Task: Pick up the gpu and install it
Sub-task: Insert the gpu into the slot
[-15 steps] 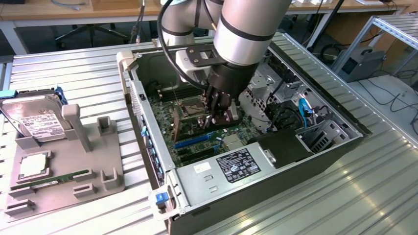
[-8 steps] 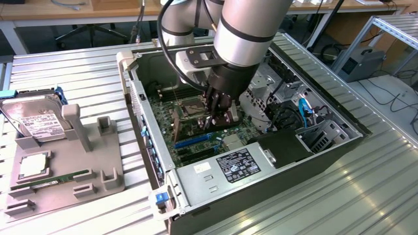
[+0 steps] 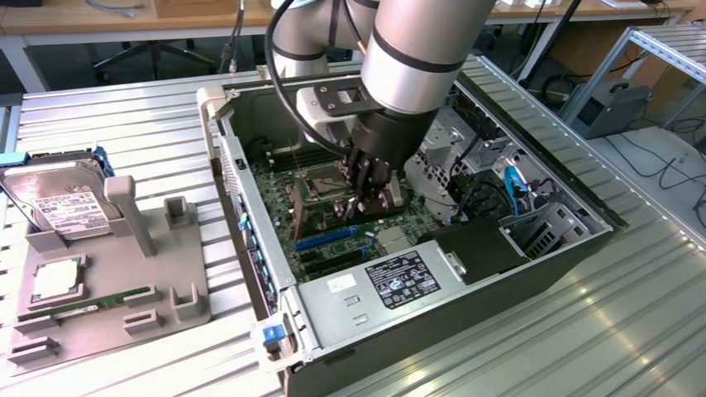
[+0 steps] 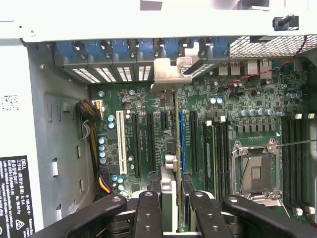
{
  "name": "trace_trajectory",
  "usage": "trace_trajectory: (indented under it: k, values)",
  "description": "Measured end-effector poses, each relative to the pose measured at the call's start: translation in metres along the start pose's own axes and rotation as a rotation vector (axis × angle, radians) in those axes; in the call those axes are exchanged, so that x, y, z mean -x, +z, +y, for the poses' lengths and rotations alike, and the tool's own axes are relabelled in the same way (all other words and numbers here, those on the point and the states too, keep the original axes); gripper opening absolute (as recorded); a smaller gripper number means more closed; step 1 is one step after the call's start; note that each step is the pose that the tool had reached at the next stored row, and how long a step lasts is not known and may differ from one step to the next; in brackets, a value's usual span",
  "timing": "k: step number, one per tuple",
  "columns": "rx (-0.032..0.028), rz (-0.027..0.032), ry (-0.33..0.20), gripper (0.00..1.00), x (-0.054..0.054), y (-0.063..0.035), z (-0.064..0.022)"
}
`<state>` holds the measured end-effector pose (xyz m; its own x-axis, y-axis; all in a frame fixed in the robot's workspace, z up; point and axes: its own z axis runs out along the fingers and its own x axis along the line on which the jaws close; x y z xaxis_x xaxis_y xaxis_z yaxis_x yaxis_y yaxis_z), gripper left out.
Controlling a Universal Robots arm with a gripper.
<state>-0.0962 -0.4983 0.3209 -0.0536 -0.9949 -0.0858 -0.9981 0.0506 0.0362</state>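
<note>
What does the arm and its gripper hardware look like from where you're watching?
The arm is a silver-grey tube with thin black bands and a pale grey joint housing behind it. A black cable loops beside it to a light grey box at the wrist. The gripper is black, with dark, jointed fingers carrying round pivot screws.

The gpu [image 4: 175, 148] is seen edge-on, standing upright over the motherboard slots inside the open case, its silver bracket [image 4: 171, 74] at the rear slot openings.

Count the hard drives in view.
1. The hard drive stands in the grey holder at the exterior view's left, outside the computer case; more may hide in its bays.
</note>
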Motion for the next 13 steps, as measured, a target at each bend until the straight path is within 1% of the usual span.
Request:
trace_trajectory:
  k: [13]
  values:
    - [0.0,0.0,0.0,0.27,-0.0024,0.0,0.0013]
